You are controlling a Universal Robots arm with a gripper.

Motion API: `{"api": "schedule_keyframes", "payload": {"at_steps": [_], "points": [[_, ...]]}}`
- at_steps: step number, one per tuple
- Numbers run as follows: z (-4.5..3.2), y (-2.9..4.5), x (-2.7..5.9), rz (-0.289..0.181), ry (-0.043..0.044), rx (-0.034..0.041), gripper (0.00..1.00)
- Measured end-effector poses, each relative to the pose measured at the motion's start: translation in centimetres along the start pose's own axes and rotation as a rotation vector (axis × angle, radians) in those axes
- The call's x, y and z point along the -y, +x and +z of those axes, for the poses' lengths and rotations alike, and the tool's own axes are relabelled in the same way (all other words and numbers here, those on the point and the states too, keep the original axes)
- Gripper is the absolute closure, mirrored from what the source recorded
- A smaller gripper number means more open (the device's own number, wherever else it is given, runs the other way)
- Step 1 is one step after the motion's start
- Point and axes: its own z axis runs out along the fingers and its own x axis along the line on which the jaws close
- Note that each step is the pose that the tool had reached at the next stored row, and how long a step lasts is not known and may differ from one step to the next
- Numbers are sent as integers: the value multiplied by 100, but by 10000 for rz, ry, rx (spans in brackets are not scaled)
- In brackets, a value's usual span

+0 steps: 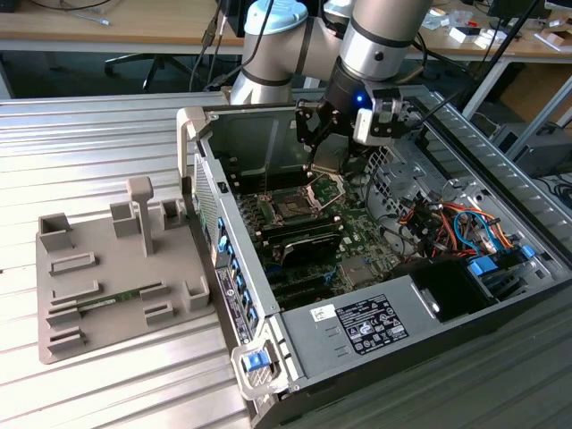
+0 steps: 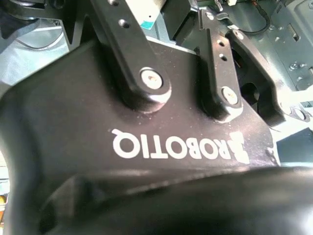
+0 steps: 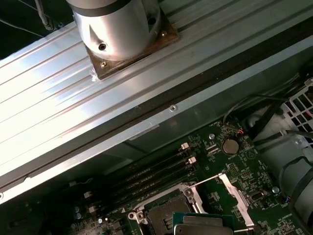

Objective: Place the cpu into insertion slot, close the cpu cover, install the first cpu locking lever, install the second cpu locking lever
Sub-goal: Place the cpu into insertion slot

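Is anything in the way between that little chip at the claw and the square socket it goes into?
Nothing visible. The cpu hangs at the claw near the insertion slot, whose cpu cover stands open.

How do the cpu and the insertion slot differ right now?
The cpu has a silvery top with a green edge; the insertion slot is black with a dark centre and a silver rim. The cpu is held up by the gripper; the insertion slot sits fixed on the green board, uncovered and empty. Both are square and look close in footprint.
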Motion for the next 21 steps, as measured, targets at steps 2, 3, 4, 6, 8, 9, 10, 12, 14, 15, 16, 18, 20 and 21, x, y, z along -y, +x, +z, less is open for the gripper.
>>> {"api": "schedule_keyframes", "payload": {"at_steps": [2,3,4,6,8,9,10,12,14,15,16,18,20,21], "points": [[3,0,0,74,3,7,45],[4,0,0,117,6,11,45],[6,0,0,144,8,14,45],[8,0,1,199,10,19,45],[11,0,1,278,15,27,45],[12,0,1,307,18,29,45],[13,0,1,331,19,31,45],[16,0,1,413,24,40,45],[19,0,1,475,28,46,45],[20,0,1,507,31,49,45],[22,0,1,537,32,52,45],[25,0,1,601,36,59,45],[26,0,2,650,40,64,45],[27,0,2,675,41,66,45]]}}
